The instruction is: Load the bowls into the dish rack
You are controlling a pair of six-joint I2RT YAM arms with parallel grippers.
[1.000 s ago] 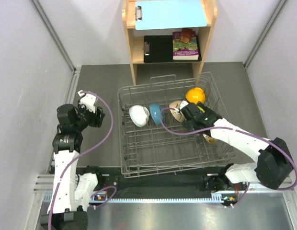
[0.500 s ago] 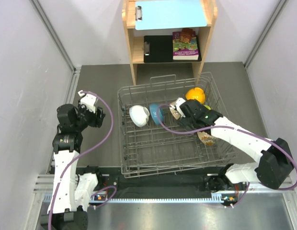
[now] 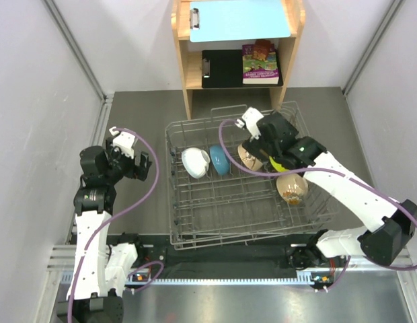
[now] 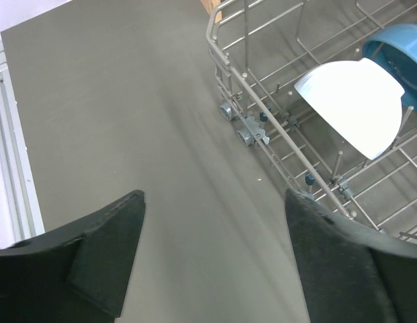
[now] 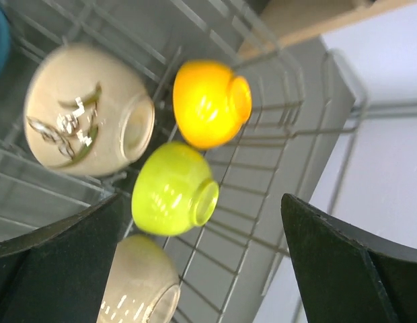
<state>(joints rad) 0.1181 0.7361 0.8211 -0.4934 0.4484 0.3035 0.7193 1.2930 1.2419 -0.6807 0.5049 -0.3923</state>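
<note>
Silver wire dish rack (image 3: 222, 208) holds all six bowls, as far as you can count across the views.

Right claw (image 5: 203, 202): jaws wide apart, nothing between them, hanging over the rack's far right corner.
- Directly under it: lime green bowl (image 5: 171, 188).
- Just beyond that: orange bowl (image 5: 210, 102). Whether it touches the lime one, cannot tell.
- Beside the claw, by the finger on the wrist view's left: patterned beige bowl (image 5: 87, 111).
- Closer in toward the wrist: second beige bowl (image 5: 138, 282).
- All four lie on their sides among the prongs.

Left claw (image 4: 215, 202): jaws apart, empty, over bare bench (image 4: 128, 101), with the rack wall off to its right. White bowl (image 4: 356, 101) stands tipped on edge just inside that wall, and blue bowl (image 4: 400, 54) sits close to the right of it.

Judgement: loading looks done, so the step in hand is getting the right claw clear.
- Hold the jaws apart and rise straight up before you swing back, so no finger hooks a rim or a wire.
- Mind the purple cable (image 3: 220, 141) hanging near the blue and patterned beige bowls; it could drag one over.
- Orange and lime look loosely seated and are round and glossy, so they will likely roll if nudged.
- Leave the left claw parked.
</note>
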